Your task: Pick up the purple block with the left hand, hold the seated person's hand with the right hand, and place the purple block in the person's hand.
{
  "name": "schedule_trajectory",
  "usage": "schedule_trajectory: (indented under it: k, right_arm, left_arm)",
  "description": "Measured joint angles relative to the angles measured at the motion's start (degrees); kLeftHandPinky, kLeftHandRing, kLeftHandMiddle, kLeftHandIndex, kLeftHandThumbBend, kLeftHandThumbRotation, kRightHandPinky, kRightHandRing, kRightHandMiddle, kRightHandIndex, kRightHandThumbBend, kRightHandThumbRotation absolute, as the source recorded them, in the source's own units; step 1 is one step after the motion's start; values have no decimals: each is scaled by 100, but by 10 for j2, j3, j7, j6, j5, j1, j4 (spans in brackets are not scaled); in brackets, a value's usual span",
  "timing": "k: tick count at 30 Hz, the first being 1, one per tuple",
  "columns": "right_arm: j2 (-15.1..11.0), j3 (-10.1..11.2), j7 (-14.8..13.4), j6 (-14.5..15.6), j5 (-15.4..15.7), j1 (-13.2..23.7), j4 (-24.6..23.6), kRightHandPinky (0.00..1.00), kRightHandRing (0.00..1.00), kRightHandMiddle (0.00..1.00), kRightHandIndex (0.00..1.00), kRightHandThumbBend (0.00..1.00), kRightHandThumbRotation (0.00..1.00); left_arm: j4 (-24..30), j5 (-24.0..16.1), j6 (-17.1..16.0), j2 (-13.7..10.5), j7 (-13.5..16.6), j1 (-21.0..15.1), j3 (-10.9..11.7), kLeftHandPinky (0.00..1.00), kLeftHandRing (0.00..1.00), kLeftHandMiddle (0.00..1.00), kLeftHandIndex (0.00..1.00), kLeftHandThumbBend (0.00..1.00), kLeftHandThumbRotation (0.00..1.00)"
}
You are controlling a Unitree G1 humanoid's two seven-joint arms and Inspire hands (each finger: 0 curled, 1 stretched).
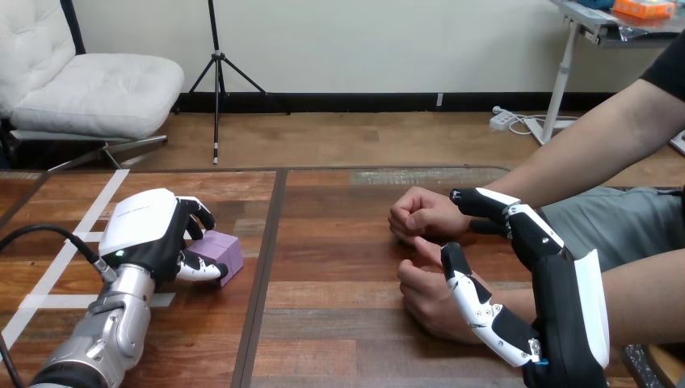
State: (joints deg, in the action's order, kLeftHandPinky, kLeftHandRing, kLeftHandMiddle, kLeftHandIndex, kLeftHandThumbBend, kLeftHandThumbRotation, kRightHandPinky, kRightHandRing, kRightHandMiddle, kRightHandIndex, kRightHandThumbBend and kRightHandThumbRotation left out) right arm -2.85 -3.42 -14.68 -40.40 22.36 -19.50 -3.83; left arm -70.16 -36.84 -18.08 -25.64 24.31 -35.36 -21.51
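The purple block (pixel 224 249) rests on the wooden table at the left. My left hand (pixel 149 230) is on it, fingers curled over its far side and thumb across its near side. At the right, my right hand (pixel 565 307) is open, fingers stretched toward the left. The person's farther hand (pixel 422 214) lies as a fist on the table just left of my fingertips. The person's nearer hand (pixel 426 297) lies below it, and my right thumb crosses in front of it. I cannot tell whether the thumb touches it.
White tape lines (pixel 73 242) mark the table's left part. A dark seam (pixel 262 275) runs down the table between the block and the person's hands. The person's forearms (pixel 582 153) come in from the right edge.
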Motion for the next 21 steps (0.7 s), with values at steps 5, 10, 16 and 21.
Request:
schedule_trajectory:
  k: [5,10,16,21]
  right_arm:
    - [0,0,0,1,0,-2,-1,69,74,74,70,37,25]
    - [0,0,0,1,0,-4,-1,69,74,74,70,36,25]
    - [0,0,0,1,0,-5,-1,69,74,74,70,36,25]
    - [0,0,0,1,0,-5,-1,69,74,74,70,36,25]
  left_arm:
    - [0,0,0,0,0,0,-1,50,56,60,62,62,9]
    - [0,0,-1,0,0,0,-2,51,58,62,64,63,10]
    - [0,-6,-1,0,1,0,-5,53,60,65,67,65,13]
    - [0,-13,-1,0,2,0,-8,55,63,67,70,67,18]
